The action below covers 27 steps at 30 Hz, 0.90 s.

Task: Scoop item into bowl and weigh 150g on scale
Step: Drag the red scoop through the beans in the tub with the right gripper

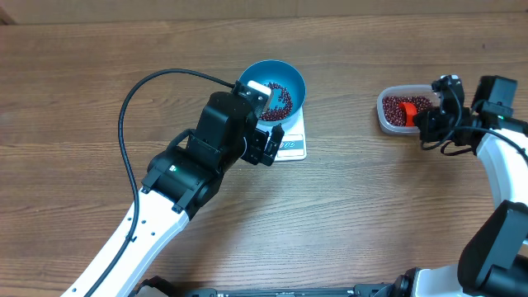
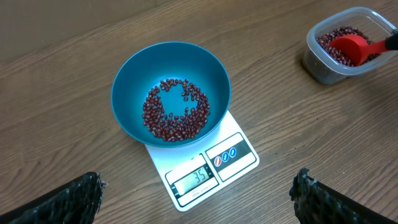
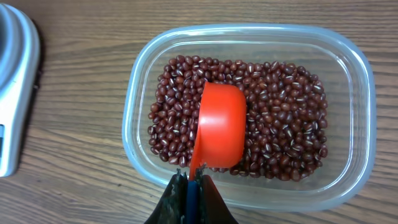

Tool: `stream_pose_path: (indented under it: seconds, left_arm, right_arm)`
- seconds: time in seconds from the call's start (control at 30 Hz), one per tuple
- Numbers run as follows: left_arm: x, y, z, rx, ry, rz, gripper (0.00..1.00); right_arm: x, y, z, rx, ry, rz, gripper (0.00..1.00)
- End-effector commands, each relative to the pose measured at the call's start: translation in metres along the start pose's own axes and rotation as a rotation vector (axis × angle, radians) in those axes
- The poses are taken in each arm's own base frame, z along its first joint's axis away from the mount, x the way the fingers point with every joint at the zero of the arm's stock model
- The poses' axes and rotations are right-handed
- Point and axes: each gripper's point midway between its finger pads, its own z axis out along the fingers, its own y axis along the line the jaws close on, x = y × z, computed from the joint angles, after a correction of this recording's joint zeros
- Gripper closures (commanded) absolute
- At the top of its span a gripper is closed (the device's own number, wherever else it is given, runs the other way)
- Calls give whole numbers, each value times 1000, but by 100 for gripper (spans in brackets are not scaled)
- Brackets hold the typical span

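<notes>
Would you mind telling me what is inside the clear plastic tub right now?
The tub holds red-brown beans and an orange-red scoop, its handle pinched by the right gripper. The scoop covers the beans beneath it, and the tub's floor is hidden.

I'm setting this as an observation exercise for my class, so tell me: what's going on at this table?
The right gripper, jaws shut on the handle of a red scoop, has the scoop resting on the beans in the clear tub. The blue bowl sits on the white scale with a thin layer of beans inside. The display appears to read 35, so the weighing isn't finished. The left gripper hovers over the scale, jaws wide open, holding nothing.
</notes>
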Motion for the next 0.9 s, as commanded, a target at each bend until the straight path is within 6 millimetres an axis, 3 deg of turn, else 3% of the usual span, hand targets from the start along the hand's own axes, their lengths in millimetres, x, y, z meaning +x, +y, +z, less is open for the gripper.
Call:
stream_pose_path:
  seconds: [0.0,0.23,0.5,0.87]
  left_arm:
    - [-10,-1,-3,9,-21,7,0]
    - [-10,-1,-3,9,-20,7,1]
    - [-10,-1,-3,9,-20,7,1]
    - [-10,-1,-3,9,-19,7,1]
  right_arm:
    - [-1,17,0,-135,-38,30,96]
    - [-1,28,8,-233,-50,47,96]
    - [21,21,38,-280,29,160,96]
    - [22,9,33,-283,12,201,96]
